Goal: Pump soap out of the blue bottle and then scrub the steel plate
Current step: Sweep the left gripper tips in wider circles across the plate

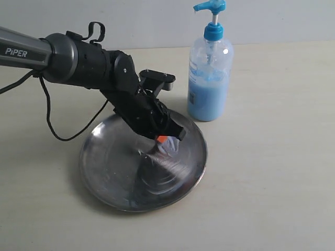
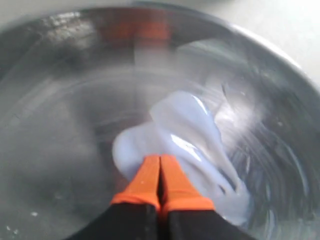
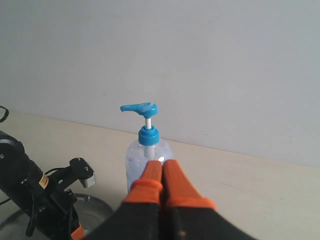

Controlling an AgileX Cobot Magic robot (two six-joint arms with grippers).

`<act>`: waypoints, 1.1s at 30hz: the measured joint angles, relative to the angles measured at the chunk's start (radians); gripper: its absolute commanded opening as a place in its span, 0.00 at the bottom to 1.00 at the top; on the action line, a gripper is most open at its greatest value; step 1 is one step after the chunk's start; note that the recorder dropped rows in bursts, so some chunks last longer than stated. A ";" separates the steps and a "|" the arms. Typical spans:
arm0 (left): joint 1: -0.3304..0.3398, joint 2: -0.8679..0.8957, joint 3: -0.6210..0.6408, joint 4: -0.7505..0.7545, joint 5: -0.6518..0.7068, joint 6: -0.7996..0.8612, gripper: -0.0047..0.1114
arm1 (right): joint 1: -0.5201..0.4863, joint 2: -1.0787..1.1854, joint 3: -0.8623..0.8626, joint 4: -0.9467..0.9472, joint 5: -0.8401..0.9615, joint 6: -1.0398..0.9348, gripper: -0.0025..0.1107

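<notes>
The steel plate (image 1: pixel 107 178) lay left of the bench's (image 1: pixel 272 183) middle, toward its near edge. It was a wide, shallow round dish of shiny grey metal with a raised rim and streaky swirls across its floor. On the side of its floor nearest the bottle sat the soap (image 2: pixel 187 125), a glossy, opaque, pale blue blob drawn out into smeared tails.

The left gripper (image 1: pixel 161 140) slanted down from the bench's left edge. Its black fingers ended in orange pads, and the jaws were clenched tight with nothing between them. The tips were at the soap's edge, though blur hid whether they touched the steel.

The bottle (image 1: pixel 209 78) stood upright just beside the plate's far rim, toward the bench's far edge. Its body was clear rounded plastic, roughly half full of light blue liquid, with a bright blue collar and beaked pump head.

The right gripper (image 3: pixel 162 164) hung in the air facing the bottle. Its orange pads were pressed together and it held nothing.
</notes>
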 measured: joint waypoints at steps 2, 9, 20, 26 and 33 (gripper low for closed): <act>0.000 0.000 0.000 0.001 -0.043 -0.022 0.04 | 0.000 0.000 0.000 0.000 0.000 0.000 0.02; 0.000 0.012 0.002 -0.091 -0.085 -0.017 0.04 | 0.000 0.000 0.000 0.003 0.000 0.000 0.02; -0.042 0.045 -0.112 -0.105 0.161 0.063 0.04 | 0.000 0.000 0.000 0.003 0.000 0.000 0.02; -0.042 0.050 -0.154 0.012 0.298 0.065 0.04 | 0.000 0.000 0.000 0.003 0.000 0.000 0.02; -0.042 0.050 -0.163 0.194 0.301 -0.040 0.04 | 0.000 0.000 0.000 0.016 0.000 -0.002 0.02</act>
